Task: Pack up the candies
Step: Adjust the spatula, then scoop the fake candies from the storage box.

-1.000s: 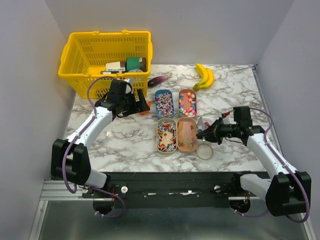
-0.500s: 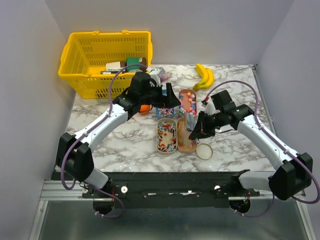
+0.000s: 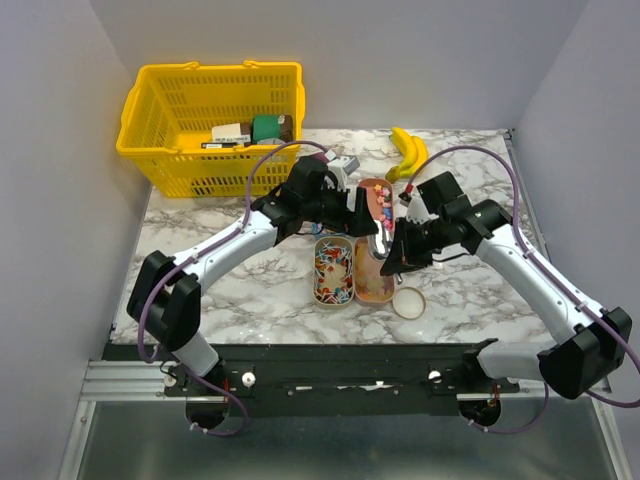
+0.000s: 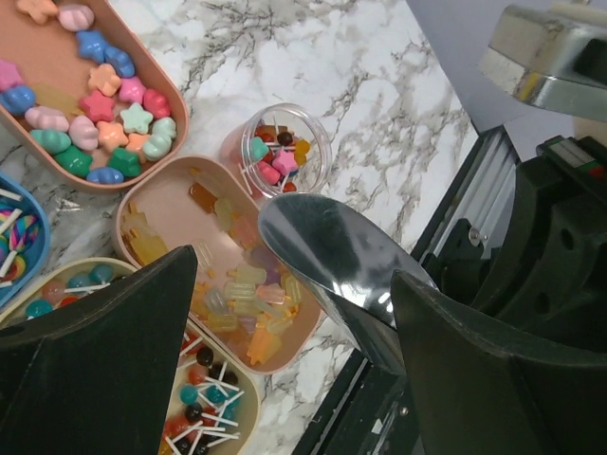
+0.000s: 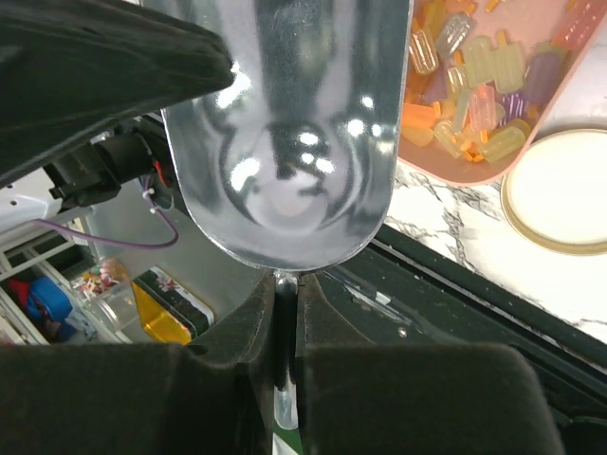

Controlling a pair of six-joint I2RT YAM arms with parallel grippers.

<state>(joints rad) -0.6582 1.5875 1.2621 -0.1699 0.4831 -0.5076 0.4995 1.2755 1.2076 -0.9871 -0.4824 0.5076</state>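
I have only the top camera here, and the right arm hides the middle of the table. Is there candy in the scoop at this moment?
Observer: No. In the right wrist view the bowl of the scoop is bare shiny metal.
Operator: I cannot find the jar. Where is it?
Observer: The left wrist view shows the jar standing upright, without its lid, close beside the pink tray.
Operator: Is the jar empty?
Observer: No. The same view shows some candies lying at its bottom.
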